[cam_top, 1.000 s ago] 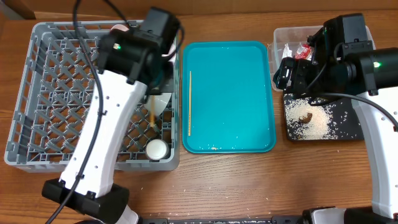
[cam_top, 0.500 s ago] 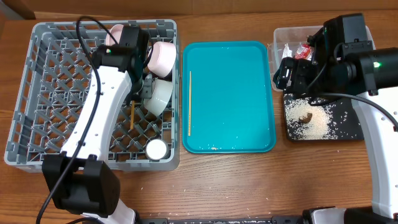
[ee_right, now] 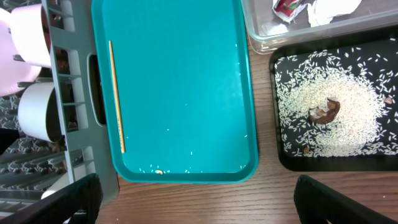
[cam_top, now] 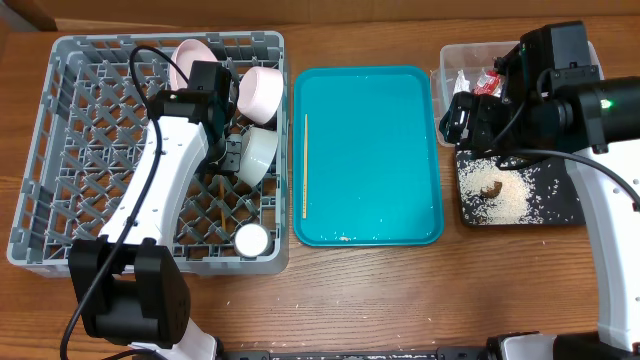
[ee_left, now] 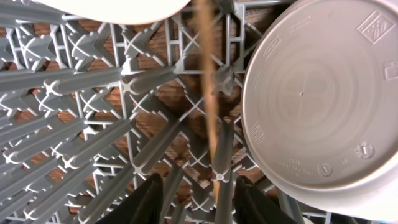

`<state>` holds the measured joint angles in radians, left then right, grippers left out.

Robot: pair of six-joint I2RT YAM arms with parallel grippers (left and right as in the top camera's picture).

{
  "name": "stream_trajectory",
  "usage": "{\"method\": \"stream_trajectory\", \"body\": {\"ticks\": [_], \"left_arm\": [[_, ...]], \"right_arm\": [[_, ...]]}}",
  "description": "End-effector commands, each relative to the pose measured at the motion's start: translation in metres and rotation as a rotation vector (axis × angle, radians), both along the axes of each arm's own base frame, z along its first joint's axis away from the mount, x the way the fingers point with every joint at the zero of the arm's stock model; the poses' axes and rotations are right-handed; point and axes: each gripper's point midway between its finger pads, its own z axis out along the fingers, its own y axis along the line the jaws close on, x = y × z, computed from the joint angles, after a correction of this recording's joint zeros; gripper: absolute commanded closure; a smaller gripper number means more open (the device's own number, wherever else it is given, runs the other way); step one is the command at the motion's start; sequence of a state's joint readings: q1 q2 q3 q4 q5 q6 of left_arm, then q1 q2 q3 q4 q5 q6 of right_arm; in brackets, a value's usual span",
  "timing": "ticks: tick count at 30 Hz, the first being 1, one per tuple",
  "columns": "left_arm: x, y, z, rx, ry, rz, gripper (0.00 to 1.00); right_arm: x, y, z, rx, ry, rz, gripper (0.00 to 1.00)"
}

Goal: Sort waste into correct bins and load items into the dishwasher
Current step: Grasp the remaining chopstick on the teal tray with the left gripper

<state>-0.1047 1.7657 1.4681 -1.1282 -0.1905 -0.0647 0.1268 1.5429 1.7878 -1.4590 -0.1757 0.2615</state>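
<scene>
My left gripper [cam_top: 222, 168] is low in the grey dish rack [cam_top: 60, 150], jaws open. In the left wrist view a wooden chopstick [ee_left: 208, 93] slants up from the rack lattice, its lower end between my spread fingers [ee_left: 152, 199], beside the underside of a white dish [ee_left: 317, 93]. The second chopstick [cam_top: 305, 165] lies on the teal tray and also shows in the right wrist view [ee_right: 116, 96]. My right gripper [cam_top: 470, 115] is open and empty, high over the table's right side. The clear tub [cam_top: 452, 62] holds the red wrapper [ee_right: 287, 6] and white napkin [ee_right: 329, 7]. The black tray [cam_top: 570, 205] holds rice [ee_right: 348, 124] and the brown lump [ee_right: 326, 111].
The rack also holds a pink plate [cam_top: 190, 60], a pink bowl [cam_top: 262, 90], the white dish [cam_top: 258, 155] and a small cup [cam_top: 251, 238]. The teal tray [cam_top: 370, 150] lies between the rack and the bins, with a few rice grains [ee_right: 158, 171] near its front edge.
My left arm has dropped lower into the rack and shifted left, and the chopstick has gone with it. The right arm has not moved.
</scene>
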Motion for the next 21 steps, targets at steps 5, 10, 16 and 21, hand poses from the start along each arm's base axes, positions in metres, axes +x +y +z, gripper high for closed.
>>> {"method": "stream_trajectory", "body": {"ticks": [5, 10, 16, 21], "left_arm": [[0.012, -0.043, 0.055, -0.191, -0.071, 0.032, 0.59], [0.008, -0.121, 0.072, -0.267, -0.115, -0.067, 0.55], [0.004, -0.184, 0.033, -0.226, -0.130, 0.000, 0.50], [0.013, -0.188, -0.026, -0.183, -0.062, 0.036, 0.50]], "right_arm": [[0.000, 0.000, 0.008, 0.000, -0.028, 0.000, 0.00], [0.000, 0.000, 0.008, 0.000, -0.028, 0.000, 0.00], [0.000, 0.000, 0.008, 0.000, -0.028, 0.000, 0.00], [0.000, 0.000, 0.008, 0.000, -0.028, 0.000, 0.00]]}}
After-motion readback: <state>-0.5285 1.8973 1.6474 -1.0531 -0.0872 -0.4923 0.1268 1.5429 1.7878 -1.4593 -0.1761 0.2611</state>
